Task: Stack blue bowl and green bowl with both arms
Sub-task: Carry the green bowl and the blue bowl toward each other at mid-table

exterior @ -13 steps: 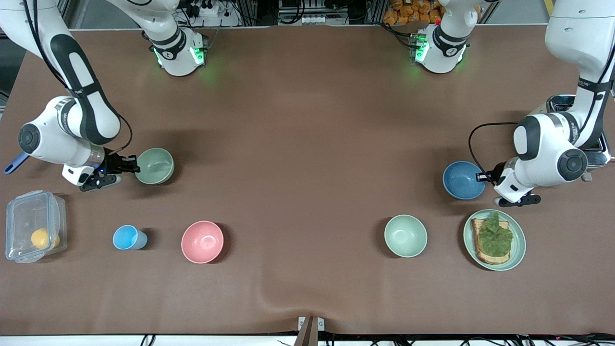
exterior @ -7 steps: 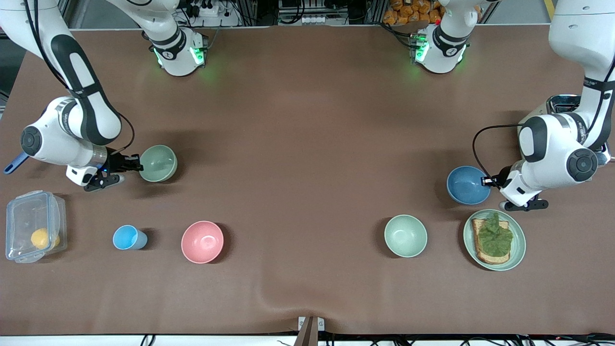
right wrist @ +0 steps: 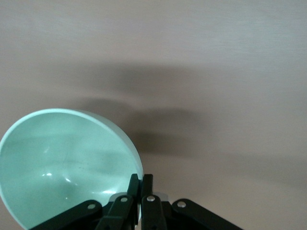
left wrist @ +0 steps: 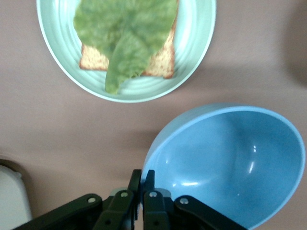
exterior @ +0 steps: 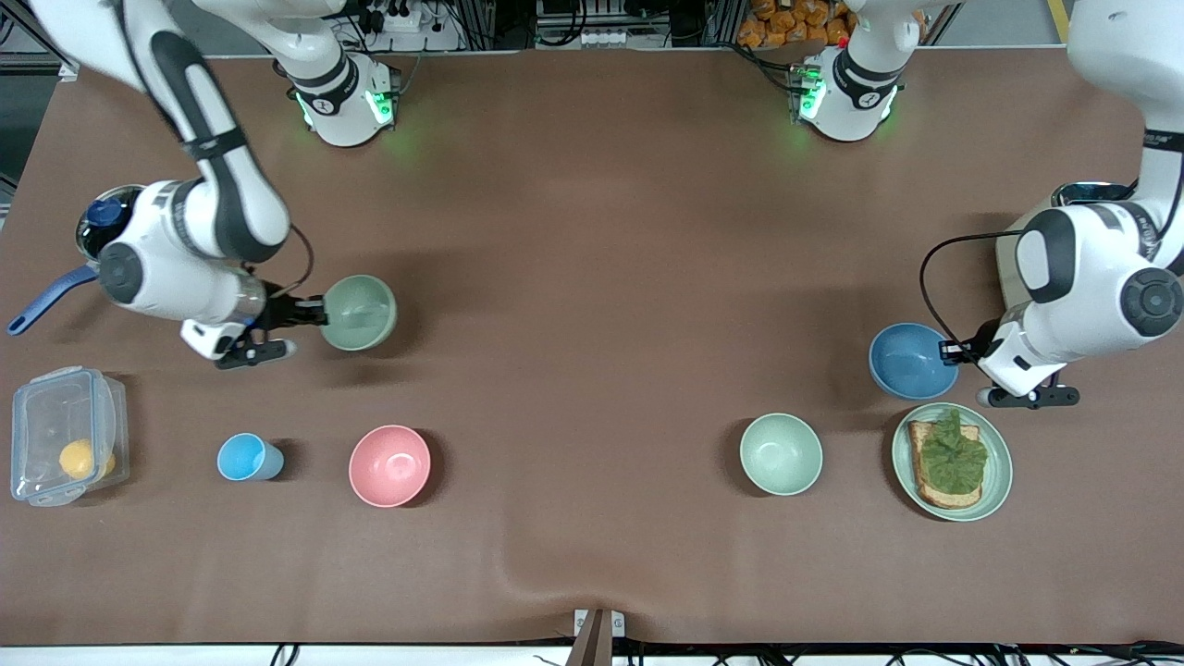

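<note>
Brown counter (exterior: 592,305) wide and bare through the middle, plenty of free room between the two arms; clutter sits only along the ends and the edge nearest the front camera. Right arm comes in from the 10 o'clock base, right gripper (exterior: 319,314) up over the counter at about 9 o'clock, jaws clamped on the rim of the green bowl (exterior: 359,313); the bowl hangs tilted off the jaw tips, its shadow on the counter below it in the right wrist view, bare surface all around. Left arm comes in from the 1 o'clock base, left gripper (exterior: 955,351) at about 3 o'clock, jaws pinched together on the rim of the blue bowl (exterior: 911,361); the rim runs between the two tips in the left wrist view, and the bowl is tipped, just beside the green plate (exterior: 997,481) with toast (exterior: 928,481) and lettuce (exterior: 953,455). Toaster (exterior: 1078,196) is partly hidden by the left arm at the counter's edge. Clear lidded box (exterior: 63,433) with a yellow fruit inside sits at 8 o'clock near the edge. Pale mint bowl (exterior: 781,453), pink bowl (exterior: 389,465) and small light-blue cup (exterior: 246,457) stand in a row nearer the front camera, well apart.
</note>
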